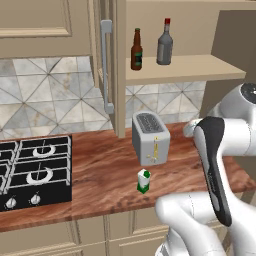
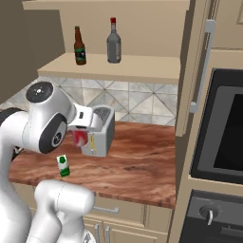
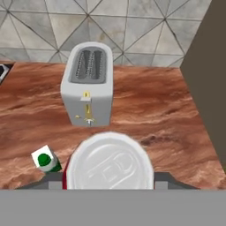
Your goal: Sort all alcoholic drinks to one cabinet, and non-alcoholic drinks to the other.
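Note:
My gripper [image 3: 108,180] is shut on the red soda can [image 3: 110,164], whose silver top sits between the fingertips. In the right base view the soda can [image 2: 79,136] hangs above the counter, just in front of the toaster. The green-and-white carton [image 1: 144,181] [image 2: 62,166] [image 3: 45,160] stands upright near the counter's front edge. On the open cabinet's shelf [image 1: 200,67] [image 2: 137,71] stand the brown beer bottle [image 1: 136,50] [image 2: 79,46] and the grey red-capped bottle [image 1: 164,42] [image 2: 113,42]. A second cabinet [image 1: 35,25] is closed at upper left.
A silver toaster [image 1: 150,137] [image 2: 99,130] [image 3: 88,84] stands mid-counter, just behind the held can. The open cabinet door [image 1: 106,65] juts out edge-on left of the shelf. A black stove [image 1: 35,170] lies to the left, and a wall oven [image 2: 223,137] to the right.

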Available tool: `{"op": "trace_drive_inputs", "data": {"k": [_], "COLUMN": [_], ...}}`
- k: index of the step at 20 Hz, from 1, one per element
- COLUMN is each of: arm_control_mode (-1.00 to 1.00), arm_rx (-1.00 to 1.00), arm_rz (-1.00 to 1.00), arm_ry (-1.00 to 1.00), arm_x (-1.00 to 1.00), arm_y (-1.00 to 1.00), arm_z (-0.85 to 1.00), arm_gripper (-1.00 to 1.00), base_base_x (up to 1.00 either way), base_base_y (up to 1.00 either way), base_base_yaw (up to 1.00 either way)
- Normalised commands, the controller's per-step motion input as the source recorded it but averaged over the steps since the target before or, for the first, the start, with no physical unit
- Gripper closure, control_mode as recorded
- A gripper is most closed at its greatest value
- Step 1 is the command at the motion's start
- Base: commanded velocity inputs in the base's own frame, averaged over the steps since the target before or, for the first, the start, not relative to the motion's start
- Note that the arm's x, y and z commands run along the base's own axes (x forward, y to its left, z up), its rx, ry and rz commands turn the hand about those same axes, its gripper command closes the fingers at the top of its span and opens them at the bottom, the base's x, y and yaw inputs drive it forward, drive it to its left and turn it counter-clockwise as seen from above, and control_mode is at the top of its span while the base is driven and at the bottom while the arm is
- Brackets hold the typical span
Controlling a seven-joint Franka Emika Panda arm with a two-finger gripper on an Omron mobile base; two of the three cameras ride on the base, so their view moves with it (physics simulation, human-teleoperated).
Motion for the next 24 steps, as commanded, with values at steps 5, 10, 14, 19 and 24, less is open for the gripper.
{"op": "trace_drive_inputs", "data": {"k": [5, 10, 14, 19, 24], "arm_control_mode": [1.00, 1.00, 1.00, 1.00, 1.00], "arm_rx": [0.00, 0.00, 0.00, 0.00, 0.00], "arm_rz": [0.00, 0.00, 0.00, 0.00, 0.00], "arm_ry": [0.00, 0.00, 0.00, 0.00, 0.00], "arm_x": [-0.10, 0.00, 0.00, 0.00, 0.00], "arm_y": [0.06, 0.00, 0.00, 0.00, 0.00], "arm_z": [0.00, 0.00, 0.00, 0.00, 0.00], "arm_gripper": [1.00, 1.00, 1.00, 1.00, 1.00], "base_base_x": [-0.52, -1.00, -1.00, -0.75, -0.24], "base_base_y": [0.01, 0.01, 0.36, 0.96, 1.00], "base_base_yaw": [0.00, 0.00, 0.00, 0.00, 0.00]}}
